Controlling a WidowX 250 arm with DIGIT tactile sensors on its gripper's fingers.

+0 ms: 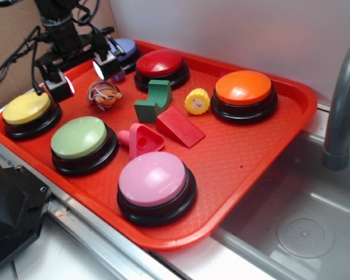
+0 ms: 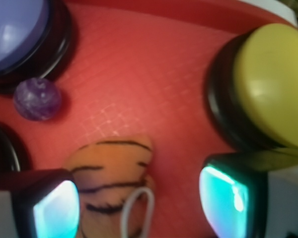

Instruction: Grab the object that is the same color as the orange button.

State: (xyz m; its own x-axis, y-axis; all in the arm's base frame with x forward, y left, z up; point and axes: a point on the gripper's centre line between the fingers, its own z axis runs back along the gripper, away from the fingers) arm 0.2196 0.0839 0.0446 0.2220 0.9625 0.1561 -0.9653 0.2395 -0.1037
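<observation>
The object, a small rounded orange toy with dark stripes and a white loop [image 1: 103, 94] [image 2: 114, 186], lies on the red tray [image 1: 233, 163] between the yellow and red buttons. My gripper [image 1: 83, 77] [image 2: 141, 206] hangs just above it and stands open. In the wrist view the toy sits between the fingers, close against the left pad [image 2: 54, 210], with a gap of bare tray before the right pad [image 2: 226, 201]. The orange button [image 1: 244, 95], a glossy dome on a black base, stands at the tray's far right, away from the gripper.
Around the toy stand a yellow button [image 1: 28, 114], a blue button [image 1: 123, 51], a red button [image 1: 161, 67], a green button [image 1: 83, 143] and a pink button [image 1: 156, 186]. A tiny purple ball [image 2: 38, 98] lies beside the blue button; a green block [image 1: 153, 100], yellow smiley toy [image 1: 197, 101], red wedge [image 1: 179, 126] and pink triangle [image 1: 142, 140] lie mid-tray. A sink with a faucet [image 1: 341, 105] is at right.
</observation>
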